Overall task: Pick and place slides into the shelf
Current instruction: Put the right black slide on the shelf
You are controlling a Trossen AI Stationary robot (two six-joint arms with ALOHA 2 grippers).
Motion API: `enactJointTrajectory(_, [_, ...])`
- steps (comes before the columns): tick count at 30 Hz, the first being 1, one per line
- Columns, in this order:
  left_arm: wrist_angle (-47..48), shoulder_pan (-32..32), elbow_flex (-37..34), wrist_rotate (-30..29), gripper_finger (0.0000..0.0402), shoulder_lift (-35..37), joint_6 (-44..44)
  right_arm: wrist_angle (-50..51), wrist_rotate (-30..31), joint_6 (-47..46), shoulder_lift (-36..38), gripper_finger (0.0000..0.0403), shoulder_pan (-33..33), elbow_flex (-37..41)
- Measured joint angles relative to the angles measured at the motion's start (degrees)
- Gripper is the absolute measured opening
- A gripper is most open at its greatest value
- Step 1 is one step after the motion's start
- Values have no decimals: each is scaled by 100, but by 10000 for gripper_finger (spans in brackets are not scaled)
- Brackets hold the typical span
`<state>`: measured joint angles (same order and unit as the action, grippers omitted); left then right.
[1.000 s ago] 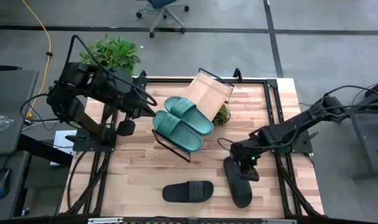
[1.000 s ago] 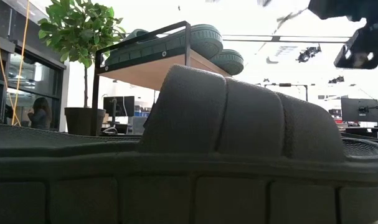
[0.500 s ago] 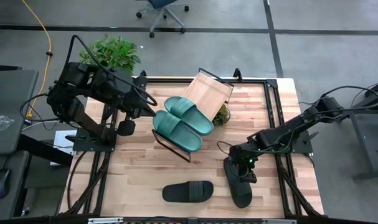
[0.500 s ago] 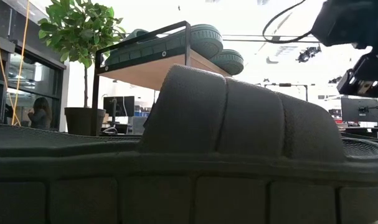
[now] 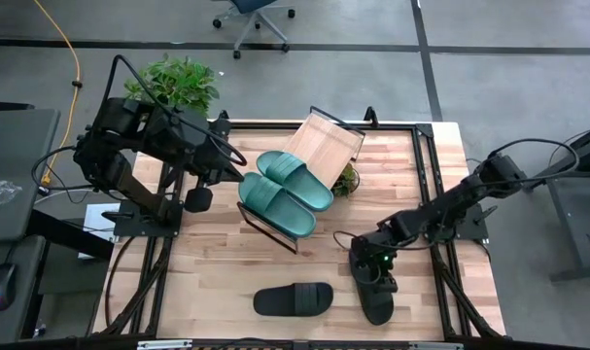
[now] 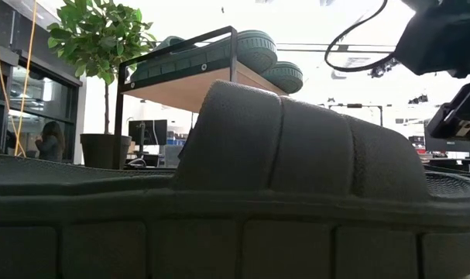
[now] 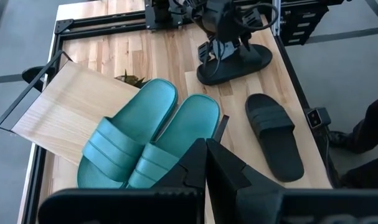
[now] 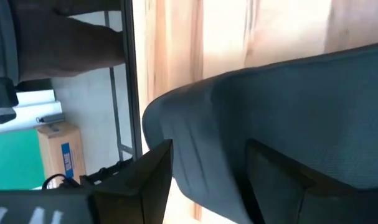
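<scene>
Tabletop: right tool (image 5: pixel 374 274) seemingly astride black slide (image 5: pixel 375 297)

This looks like a robotics lab set in an open office. The butcher-block tabletop (image 5: pixel 207 277) stands on a grey floor, an office chair (image 5: pixel 254 17) rolled off beyond its far edge, a yellow cable (image 5: pixel 73 58) trailing past, and monitors (image 6: pixel 148 132) and a person (image 6: pixel 47 141) behind glass.
</scene>
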<state>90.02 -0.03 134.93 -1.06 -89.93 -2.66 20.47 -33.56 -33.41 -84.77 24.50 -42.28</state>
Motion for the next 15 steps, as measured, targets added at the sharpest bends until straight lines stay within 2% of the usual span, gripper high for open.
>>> enactJointTrajectory(6, [0,0,0,0,1,0,-74,-5,42,-122,0,173,128,0])
enactJointTrajectory(15, [-1,0,0,0,1,0,-72,2,50,-262,0,75,172,0])
